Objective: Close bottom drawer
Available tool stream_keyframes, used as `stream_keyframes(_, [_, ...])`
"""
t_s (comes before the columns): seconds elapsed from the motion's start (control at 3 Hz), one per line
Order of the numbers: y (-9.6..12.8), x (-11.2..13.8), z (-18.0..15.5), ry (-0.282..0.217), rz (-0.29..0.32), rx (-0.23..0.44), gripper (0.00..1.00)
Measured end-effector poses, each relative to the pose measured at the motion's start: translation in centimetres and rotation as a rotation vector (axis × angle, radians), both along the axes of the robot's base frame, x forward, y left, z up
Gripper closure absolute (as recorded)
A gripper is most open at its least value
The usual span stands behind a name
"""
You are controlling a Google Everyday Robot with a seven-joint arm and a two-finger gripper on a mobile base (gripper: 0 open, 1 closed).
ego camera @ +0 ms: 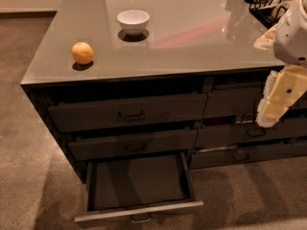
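Note:
The bottom drawer (136, 181) of the left drawer column is pulled far out. Its dark flat floor is bare, its slim front panel (139, 212) lies near the lower edge of the view, and a small bar handle (141, 219) sits at the panel's middle. My gripper (274, 110) hangs at the right, in front of the right drawer column, well to the right of the open drawer and above it. It touches nothing that I can see.
Two closed drawers (129, 111) sit above the open one, and more closed drawers (240, 128) to the right. On the grey counter (192, 37) stand an orange (82, 52), a white bowl (133, 21) and a dark wire basket (268, 4). Carpeted floor (29, 176) surrounds the cabinet.

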State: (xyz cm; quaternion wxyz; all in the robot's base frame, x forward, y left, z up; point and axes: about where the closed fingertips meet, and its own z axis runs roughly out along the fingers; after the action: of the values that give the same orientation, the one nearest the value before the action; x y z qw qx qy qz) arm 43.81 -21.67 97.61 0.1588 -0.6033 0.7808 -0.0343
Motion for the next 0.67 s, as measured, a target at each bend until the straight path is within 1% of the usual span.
stream_keyframes(0.33, [0.0,0.0,0.0,0.000,0.000,0.000,0.00])
stream_keyframes(0.67, [-1.1,1.0,-4.2,0.034,-0.010,0.053,0.00])
